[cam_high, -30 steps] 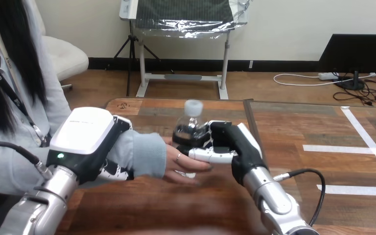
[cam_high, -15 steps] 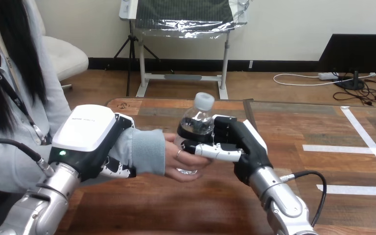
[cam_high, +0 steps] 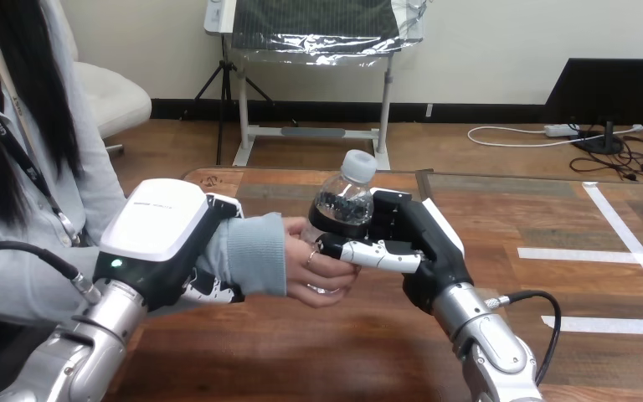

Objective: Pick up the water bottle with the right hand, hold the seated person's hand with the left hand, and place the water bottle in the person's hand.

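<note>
Head view: my right hand [cam_high: 419,243] is clamped on the water bottle [cam_high: 339,205] above the worktop [cam_high: 486,218], with the person's hand [cam_high: 318,272] cupped round its base (both touching it). My left hand [cam_high: 163,234] is wrapped round the person's wrist [cam_high: 259,255].

Clear glossy plastic bottle [cam_high: 341,205]; worktop [cam_high: 301,352] of grained wood; left hand [cam_high: 163,234] with smooth plastic shell; soft cloth sleeve [cam_high: 255,253].
</note>
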